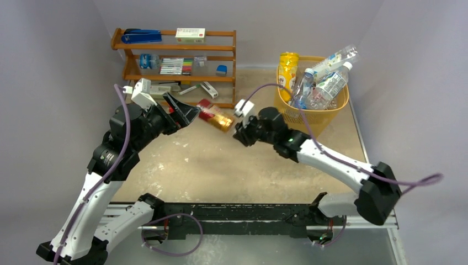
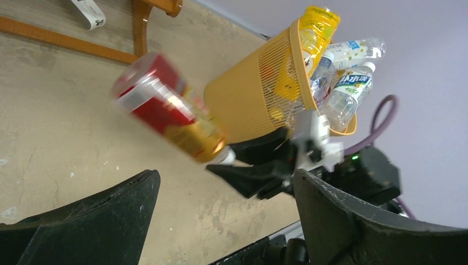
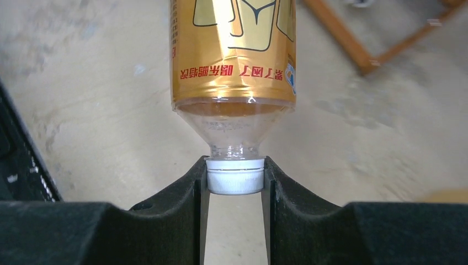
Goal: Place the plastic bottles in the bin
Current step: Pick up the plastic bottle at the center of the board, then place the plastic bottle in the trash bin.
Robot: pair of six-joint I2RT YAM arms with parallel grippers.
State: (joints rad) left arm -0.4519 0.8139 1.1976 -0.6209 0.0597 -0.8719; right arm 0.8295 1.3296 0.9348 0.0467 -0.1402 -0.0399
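Right gripper (image 3: 235,165) tight on white cap (image 3: 235,182) of gold-and-red bottle (image 3: 232,55), seemingly above table (image 3: 99,110).

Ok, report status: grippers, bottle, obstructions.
Right gripper shut on gold-label bottle, by its cap. Left gripper open, empty. Bin crowded, bottles poking above rim.

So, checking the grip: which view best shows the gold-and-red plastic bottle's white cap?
Right wrist: the white cap sits central, clamped in the right gripper. Left wrist shows a sliver; top external cannot resolve it.
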